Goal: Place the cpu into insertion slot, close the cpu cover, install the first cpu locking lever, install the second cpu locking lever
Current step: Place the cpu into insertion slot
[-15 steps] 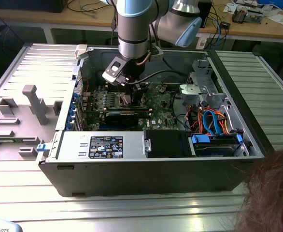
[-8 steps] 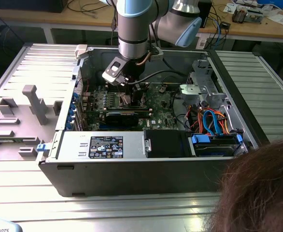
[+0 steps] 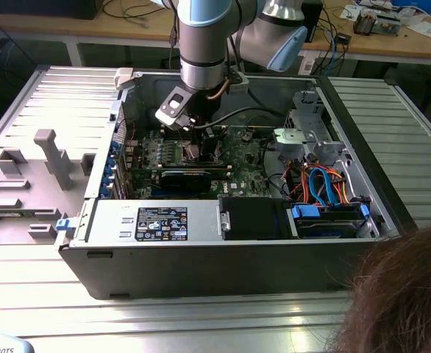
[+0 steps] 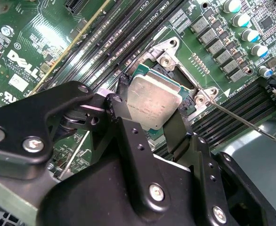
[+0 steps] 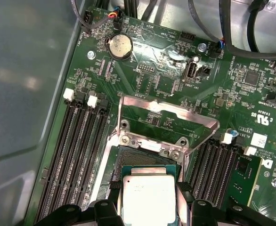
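First wrist view: cpu (image 5: 150, 200) metal-side up

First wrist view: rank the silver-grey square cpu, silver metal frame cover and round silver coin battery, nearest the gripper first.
1. silver-grey square cpu, held in the gripper.
2. silver metal frame cover, open, just beyond the cpu.
3. round silver coin battery, farthest, past the cover.

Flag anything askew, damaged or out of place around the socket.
Nothing looks damaged or spilled. The cpu is not seated: the claw grips it by two edges over the insertion slot, part of which shows past it in the first wrist view. The cpu cover stands swung open.
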You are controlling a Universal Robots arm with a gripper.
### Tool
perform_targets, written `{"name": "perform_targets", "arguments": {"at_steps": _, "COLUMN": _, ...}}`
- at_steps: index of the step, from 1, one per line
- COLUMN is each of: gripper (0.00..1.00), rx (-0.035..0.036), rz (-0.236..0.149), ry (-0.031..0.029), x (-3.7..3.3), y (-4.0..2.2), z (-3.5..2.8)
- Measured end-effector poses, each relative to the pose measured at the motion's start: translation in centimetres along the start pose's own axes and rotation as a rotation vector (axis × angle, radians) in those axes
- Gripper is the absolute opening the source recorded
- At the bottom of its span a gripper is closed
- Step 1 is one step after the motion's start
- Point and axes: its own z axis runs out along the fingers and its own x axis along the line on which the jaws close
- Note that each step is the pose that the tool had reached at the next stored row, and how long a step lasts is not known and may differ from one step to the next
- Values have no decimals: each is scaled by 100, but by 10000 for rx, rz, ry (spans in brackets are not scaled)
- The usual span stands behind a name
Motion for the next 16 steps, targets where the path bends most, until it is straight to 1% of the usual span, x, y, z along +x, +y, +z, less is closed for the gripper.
{"name": "perform_targets", "arguments": {"at_steps": 3, "gripper": 54, "rx": 2, "rz": 29, "ry": -5, "x": 0, "y": 0, "z": 2}}
{"name": "perform_targets", "arguments": {"at_steps": 4, "gripper": 54, "rx": 5, "rz": 101, "ry": -14, "x": 0, "y": 0, "z": 6}}
{"name": "perform_targets", "arguments": {"at_steps": 5, "gripper": 54, "rx": 15, "rz": 213, "ry": -43, "x": 0, "y": 0, "z": 14}}
{"name": "perform_targets", "arguments": {"at_steps": 6, "gripper": 54, "rx": 16, "rz": 273, "ry": -44, "x": 0, "y": 0, "z": 19}}
{"name": "perform_targets", "arguments": {"at_steps": 16, "gripper": 54, "rx": 19, "rz": 395, "ry": -48, "x": 0, "y": 0, "z": 27}}
